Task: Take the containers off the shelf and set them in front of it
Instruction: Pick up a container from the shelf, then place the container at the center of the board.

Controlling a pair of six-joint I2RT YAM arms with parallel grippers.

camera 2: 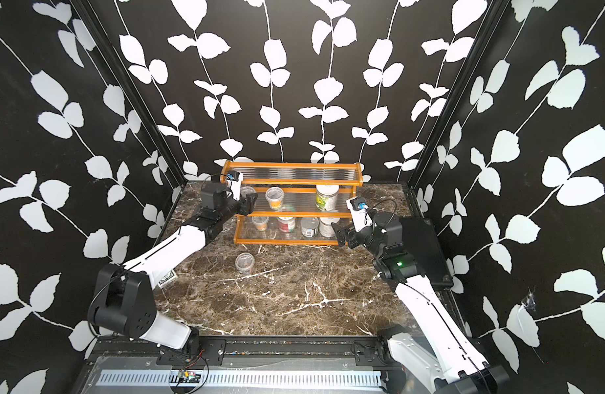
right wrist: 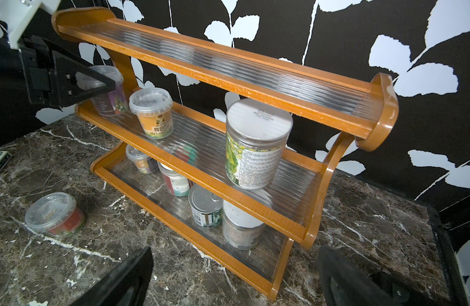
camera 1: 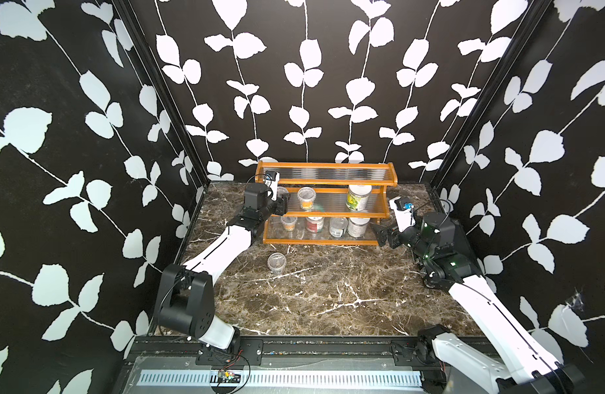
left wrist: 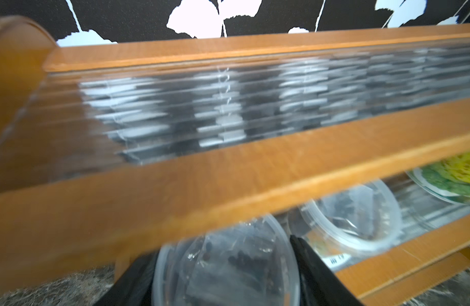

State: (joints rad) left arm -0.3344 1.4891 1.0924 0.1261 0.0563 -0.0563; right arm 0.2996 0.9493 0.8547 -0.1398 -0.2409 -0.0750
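The shelf [camera 1: 325,242] [camera 2: 294,243] stands against the back wall. My left gripper [camera 1: 282,202] [left wrist: 222,250] is shut on a clear lidded cup [left wrist: 228,278] [right wrist: 106,87] at the left end of the middle tier. An orange-labelled cup [camera 1: 306,198] and a white-lidded jar [camera 1: 358,198] share that tier. On the bottom tier stand a small cup [camera 1: 288,223], a red-labelled can [camera 1: 314,224], a tin can [camera 1: 338,227] and a white-lidded jar [camera 1: 358,227]. One clear cup [camera 1: 276,263] [right wrist: 55,214] sits on the table in front. My right gripper [camera 1: 379,234] [right wrist: 235,262] hangs open by the bottom tier's right end.
The top tier [right wrist: 228,66] holds nothing. A small card box [camera 2: 166,278] lies by the left arm, and a flat black case [camera 2: 427,249] lies under the right arm. Patterned walls close in the marble table [camera 1: 328,300] on three sides.
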